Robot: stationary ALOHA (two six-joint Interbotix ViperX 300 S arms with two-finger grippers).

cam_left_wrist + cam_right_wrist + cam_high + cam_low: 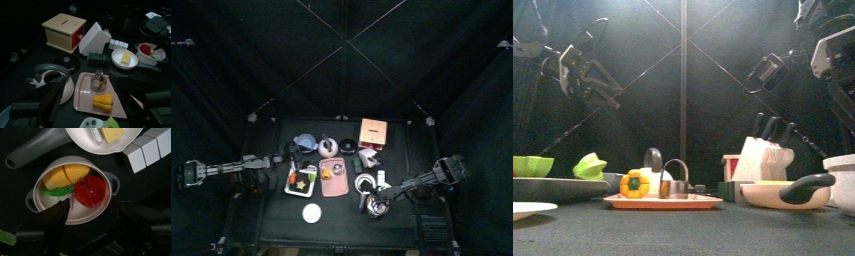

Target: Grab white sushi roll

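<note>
White sushi roll pieces [148,149] lie beside a white pan holding a yellow block [107,138]; the left wrist view shows them too [118,44], with a dark green row close by. My right gripper [93,223] is open and hovers over a white pot [47,210] of toy tomato, yellow and green food, with the sushi off to one side. My left gripper [90,100] is open to the left of a pink tray [83,95], with nothing between its fingers.
A wooden box with a red side [63,30] and a white knife block [93,37] stand behind the sushi. The white pan [50,75] sits beside the tray, which holds a yellow pepper [102,102]. A grey handle [40,150] lies near the pot.
</note>
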